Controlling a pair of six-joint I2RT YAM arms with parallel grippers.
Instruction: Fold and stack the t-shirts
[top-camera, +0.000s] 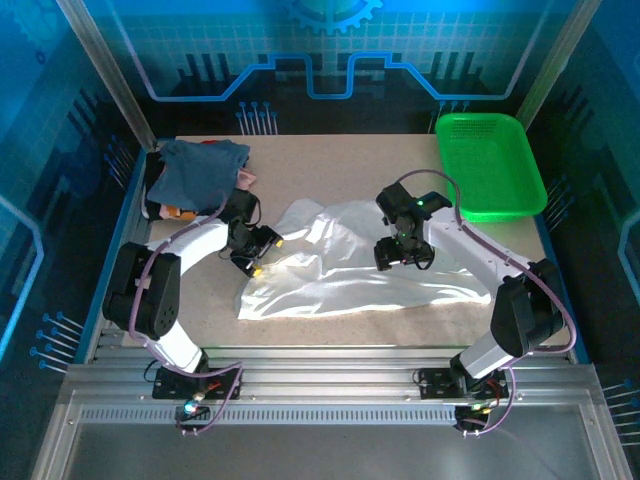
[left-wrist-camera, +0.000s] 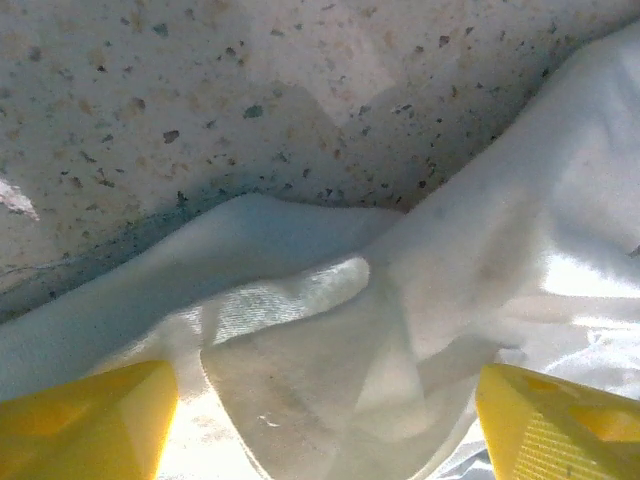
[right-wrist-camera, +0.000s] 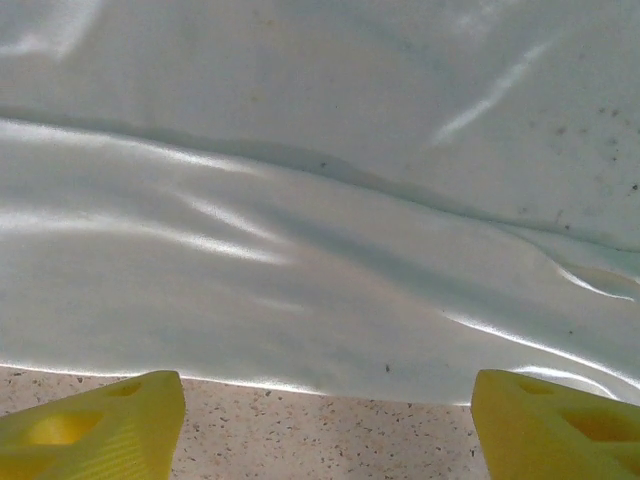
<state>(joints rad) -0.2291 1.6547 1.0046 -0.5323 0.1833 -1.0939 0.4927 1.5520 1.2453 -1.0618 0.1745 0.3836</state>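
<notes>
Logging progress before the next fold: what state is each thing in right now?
white t-shirt, unfolded, crumpled on the table
slate-blue shirt, rumpled heap at the far-left corner
green basket, upright, empty
left claw, open, at the white t-shirt's left edge
right claw, open, over the white t-shirt

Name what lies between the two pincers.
White t-shirt cloth spans the stretch between left pincer and right pincer, in the top external view.
</notes>
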